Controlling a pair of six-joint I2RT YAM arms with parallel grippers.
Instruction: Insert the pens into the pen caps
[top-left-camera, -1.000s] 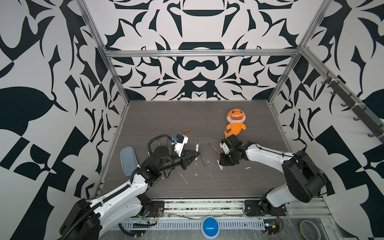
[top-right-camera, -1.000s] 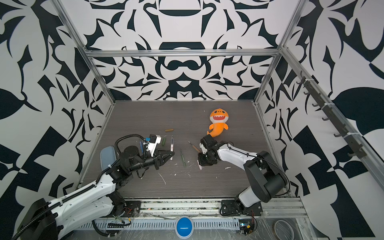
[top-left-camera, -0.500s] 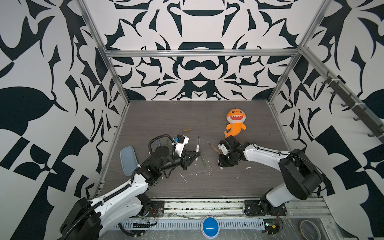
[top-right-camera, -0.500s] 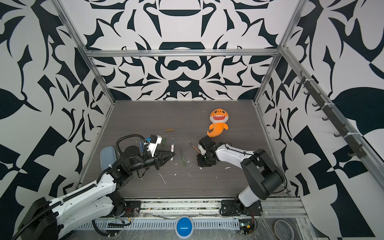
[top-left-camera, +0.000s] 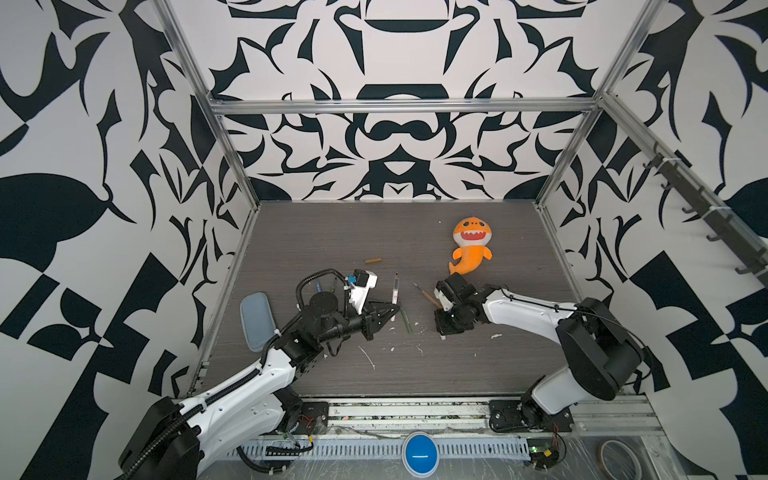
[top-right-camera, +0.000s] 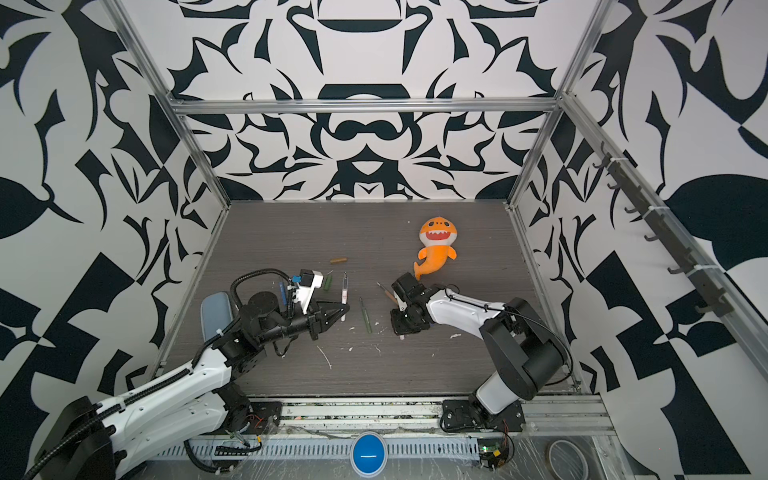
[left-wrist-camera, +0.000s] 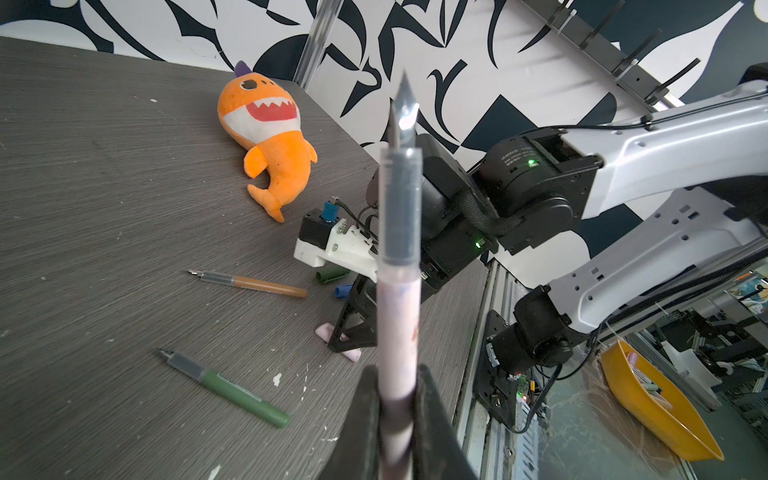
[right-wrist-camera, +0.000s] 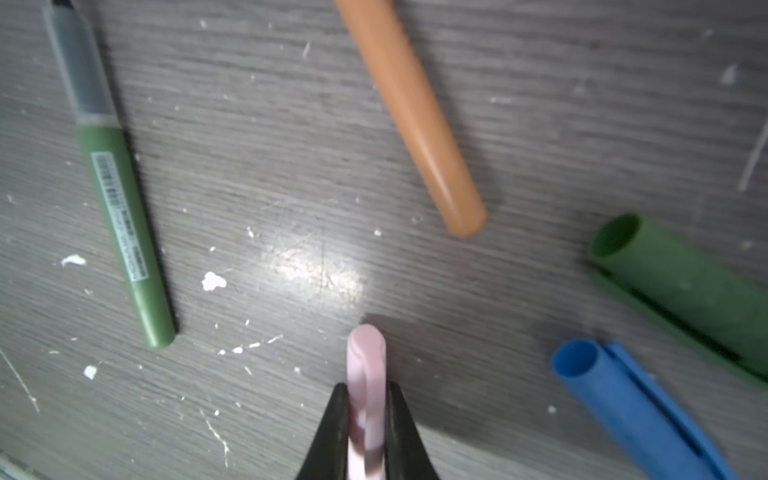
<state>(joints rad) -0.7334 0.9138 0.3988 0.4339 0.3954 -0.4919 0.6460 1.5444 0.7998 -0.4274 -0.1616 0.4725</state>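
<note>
Pale pink plastic pen (left-wrist-camera: 399, 299), nib outward, pinched in left gripper (left-wrist-camera: 397, 374); right gripper (right-wrist-camera: 368, 388) pinches stubby pale pink plastic cap (right-wrist-camera: 365, 349).

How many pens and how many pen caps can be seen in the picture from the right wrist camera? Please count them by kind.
Pens: 2 (green pen, orange-brown pen)
Pen caps: 3 (pink cap in the right gripper, green cap, blue cap)
Total: 5
</note>
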